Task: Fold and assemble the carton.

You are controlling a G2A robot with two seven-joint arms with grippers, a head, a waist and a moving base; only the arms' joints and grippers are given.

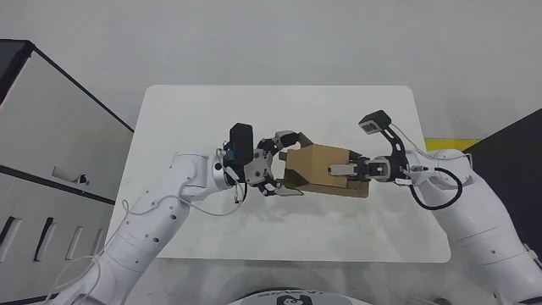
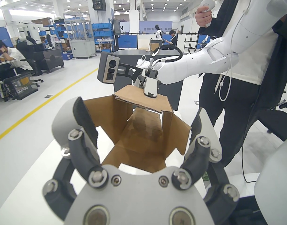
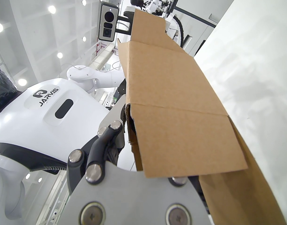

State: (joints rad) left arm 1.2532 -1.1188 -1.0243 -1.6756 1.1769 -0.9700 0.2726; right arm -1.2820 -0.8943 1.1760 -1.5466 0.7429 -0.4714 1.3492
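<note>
A brown cardboard carton (image 1: 315, 168) lies on its side over the middle of the white table (image 1: 212, 119). My right gripper (image 1: 343, 169) is shut on the carton's upper wall; in the left wrist view its fingertip (image 2: 150, 91) presses on the top panel. The carton's open end (image 2: 143, 129) faces my left gripper (image 2: 141, 120), its flaps splayed outward. My left gripper (image 1: 276, 168) stands open just outside that end, one finger on each side of the flaps. In the right wrist view the carton (image 3: 176, 118) hides one of the gripper's fingers.
A grey cabinet (image 1: 51, 135) stands beside the table's left side, and a dark surface (image 1: 508, 144) borders the right. The table's bare top runs all around the carton, widest toward the left edge.
</note>
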